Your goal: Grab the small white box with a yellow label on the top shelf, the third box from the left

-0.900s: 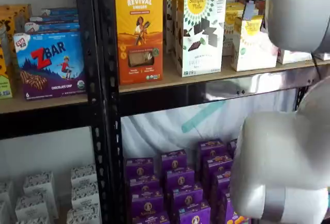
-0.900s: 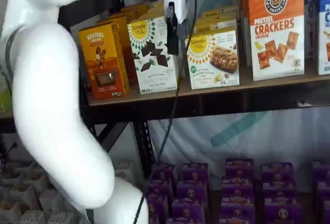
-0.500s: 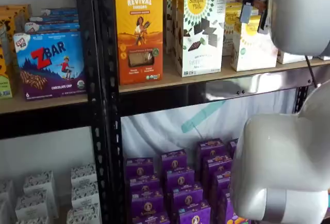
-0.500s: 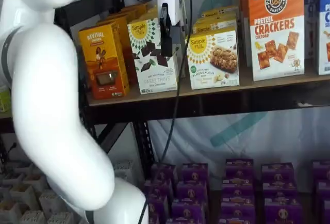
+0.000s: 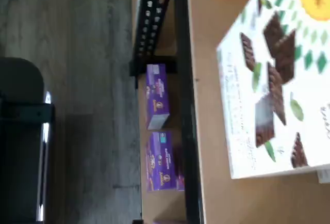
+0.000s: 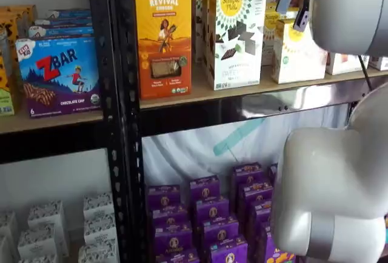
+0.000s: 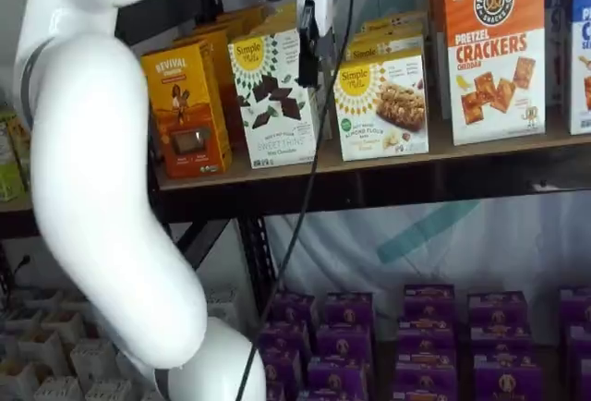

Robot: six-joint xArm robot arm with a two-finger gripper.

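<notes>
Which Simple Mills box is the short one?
The small white box showing a nut bar, standing right of the taller chocolate-piece box on the top shelf. Its top sits lower than both neighbours' tops.

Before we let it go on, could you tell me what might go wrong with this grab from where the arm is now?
1. The hand hangs in front of the tall chocolate-piece box, just beside the small white box; it could close on, or topple, the wrong carton.
2. The two boxes stand close together on the top shelf, leaving little room for a finger between them.
3. The cable hangs across the shelf front and could snag.
</notes>
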